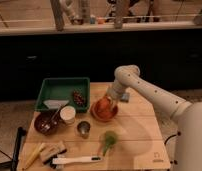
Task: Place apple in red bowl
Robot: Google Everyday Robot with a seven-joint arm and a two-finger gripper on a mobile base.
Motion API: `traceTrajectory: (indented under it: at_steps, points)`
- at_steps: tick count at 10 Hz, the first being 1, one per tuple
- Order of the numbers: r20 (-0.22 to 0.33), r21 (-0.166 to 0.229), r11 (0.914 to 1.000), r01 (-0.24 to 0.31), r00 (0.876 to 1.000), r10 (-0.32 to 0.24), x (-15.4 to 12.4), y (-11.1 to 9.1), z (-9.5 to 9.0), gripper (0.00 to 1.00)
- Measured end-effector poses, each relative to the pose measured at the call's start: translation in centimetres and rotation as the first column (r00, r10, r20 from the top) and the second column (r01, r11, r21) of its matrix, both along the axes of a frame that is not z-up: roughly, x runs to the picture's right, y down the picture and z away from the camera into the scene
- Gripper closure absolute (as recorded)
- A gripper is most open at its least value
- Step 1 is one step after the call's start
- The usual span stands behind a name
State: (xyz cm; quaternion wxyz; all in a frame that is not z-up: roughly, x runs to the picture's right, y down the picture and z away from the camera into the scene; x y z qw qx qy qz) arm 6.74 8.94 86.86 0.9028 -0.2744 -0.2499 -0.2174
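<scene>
Hovering low over the red bowl at mid-table, the gripper meets the apple inside the rim. I cannot tell whether it grips. The apple is likely firm, smooth and light, best held across its widest part.

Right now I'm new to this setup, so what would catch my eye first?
The white arm reaches in from the right, its gripper hanging over the red bowl at the middle of the wooden table, the apple just beneath it. A green tray sits at the back left.
</scene>
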Motion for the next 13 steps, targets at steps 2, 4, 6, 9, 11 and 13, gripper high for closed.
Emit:
traceTrajectory:
  at_steps: [2, 4, 6, 9, 11, 13]
  points:
    - [-0.004, -0.005, 1.0000, -0.006, 1.000, 0.006, 0.22, 0.02, 0.04, 0.20]
    - [-0.007, -0.008, 0.9999, -0.011, 1.000, 0.011, 0.42, 0.01, 0.02, 0.20]
    - [-0.001, -0.011, 0.9998, -0.014, 1.000, 0.014, 0.55, -0.03, 0.03, 0.20]
    - [0.007, -0.012, 0.9998, -0.015, 1.000, 0.015, 0.70, -0.18, 0.03, 0.20]
    - [0.013, -0.009, 0.9998, -0.015, 1.000, 0.015, 0.98, -0.22, 0.01, 0.20]
    - [0.017, -0.009, 0.9999, -0.012, 1.000, 0.012, 1.12, -0.21, 0.04, 0.20]
